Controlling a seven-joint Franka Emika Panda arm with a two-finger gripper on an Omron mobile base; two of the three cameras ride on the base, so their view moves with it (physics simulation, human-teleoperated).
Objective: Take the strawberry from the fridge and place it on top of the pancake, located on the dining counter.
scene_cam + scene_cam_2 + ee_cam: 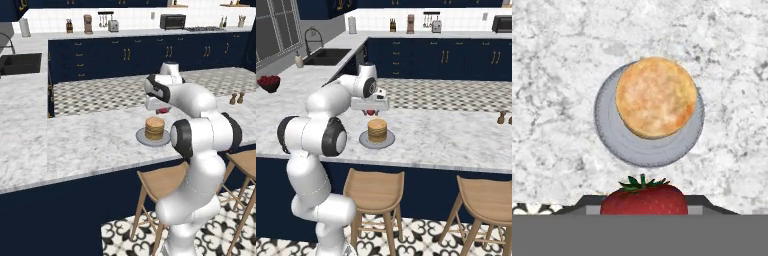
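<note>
**Strawberry held short of the pancake stack: a release here risks a miss**

The tool point(371, 112) is closed on the strawberry point(644, 199), which sits pinched between the jaws with its green leaves towards the camera in the hand view. In both base views a small red spot shows just under the white hand, above the marbled desk point(75, 140) and beside the pancake stack point(377, 129), on its near side.

The pancake point(656, 97) lies on a round grey plate point(612, 145), about in the middle of it. In the hand view the berry lines up below the plate rather than over the stack, so I judge that the tool is not yet above the target.

What could go wrong from here:

- Letting go now would likely drop the berry onto the plate rim or the bare desk, because the hand hangs beside the stack, not over it.
- The berry is rounded and the top pancake is small and flat. Released from too high, it may bounce or roll off the stack and away across the desk.
- The stack stands proud of the plate. A sideways move made too low could let the tool or the berry knock the pancakes and shove them or the plate askew.
- Only part of the berry shows between the jaws, so how secure the hold is cannot be told; a shallow hold might slip during the move across.
</note>
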